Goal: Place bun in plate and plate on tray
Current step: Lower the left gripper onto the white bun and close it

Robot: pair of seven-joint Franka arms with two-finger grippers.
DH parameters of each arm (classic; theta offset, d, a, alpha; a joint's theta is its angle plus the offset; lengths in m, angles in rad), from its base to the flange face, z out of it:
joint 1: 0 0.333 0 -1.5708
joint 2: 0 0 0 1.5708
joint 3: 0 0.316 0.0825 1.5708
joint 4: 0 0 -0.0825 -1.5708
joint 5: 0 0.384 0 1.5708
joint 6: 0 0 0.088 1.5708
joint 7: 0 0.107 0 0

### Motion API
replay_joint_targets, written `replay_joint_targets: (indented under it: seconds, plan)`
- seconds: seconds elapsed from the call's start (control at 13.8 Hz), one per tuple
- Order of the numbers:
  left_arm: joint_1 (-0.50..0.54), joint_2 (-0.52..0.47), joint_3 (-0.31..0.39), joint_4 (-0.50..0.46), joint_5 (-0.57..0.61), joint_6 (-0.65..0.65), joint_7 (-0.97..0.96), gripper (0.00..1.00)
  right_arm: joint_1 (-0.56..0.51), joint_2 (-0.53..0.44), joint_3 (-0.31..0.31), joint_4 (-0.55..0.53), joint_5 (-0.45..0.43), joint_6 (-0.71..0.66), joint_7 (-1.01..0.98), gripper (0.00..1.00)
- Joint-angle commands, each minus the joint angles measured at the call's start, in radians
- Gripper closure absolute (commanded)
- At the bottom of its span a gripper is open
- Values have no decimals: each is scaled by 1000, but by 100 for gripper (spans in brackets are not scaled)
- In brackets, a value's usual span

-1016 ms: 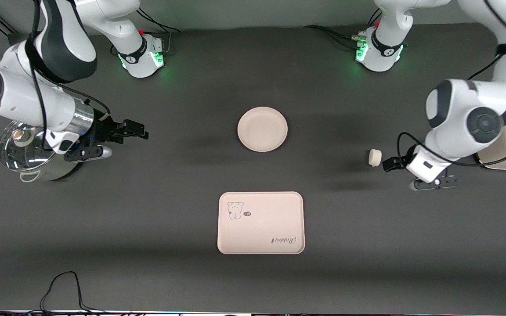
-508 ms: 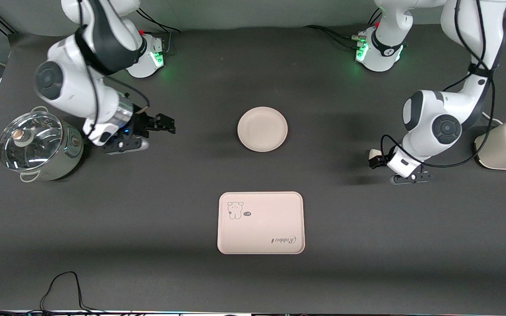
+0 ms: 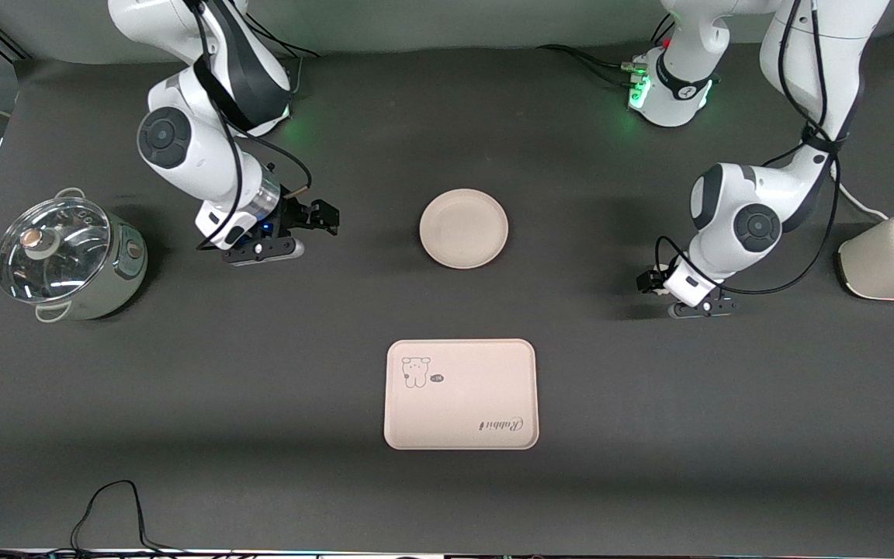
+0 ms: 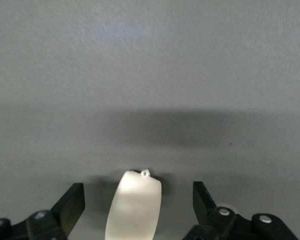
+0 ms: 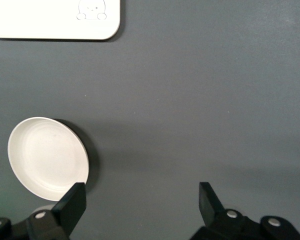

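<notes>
While unclamped, bun [image 4: 134, 205] between fingers [image 4: 70, 206]

The bun [image 4: 134, 206] sits on the grey table [image 4: 150, 75] between the two dark fingers [image 4: 70, 206] of the left end effector [image 4: 135, 207], with clear gaps on both sides.

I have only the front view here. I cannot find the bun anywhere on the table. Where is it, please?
Observer: The left wrist view shows the bun on the table, between the fingers of the left gripper, whose wrist hides it from you.
Operator: Do the fingers grip it?
Observer: No. The jaws stand open, with a gap at each side of the bun.
Operator: And the right gripper?
Observer: The right wrist view shows the right gripper open beside the plate, with only bare table between its fingers.
</notes>
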Motion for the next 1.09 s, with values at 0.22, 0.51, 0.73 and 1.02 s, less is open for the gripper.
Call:
replay_joint_targets:
  seconds: [0.22, 0.51, 0.73, 1.02]
  plan:
    - [-17, -23, 7, -54, -9, 65, 4, 74, 20, -20, 14, -40, -22, 22, 36, 0]
    - [-14, -63, 7, -44, -7, 29, 8, 78, 42, -13, 12, -46, -22, 73, 37, 0]
    - [-13, -129, 7, 30, -7, -143, 4, 77, 42, -14, 12, -46, -22, 75, 36, 0]
    - [-20, -169, -14, 292, -12, -544, -68, 76, 42, -11, 9, -46, -22, 84, 37, 0]
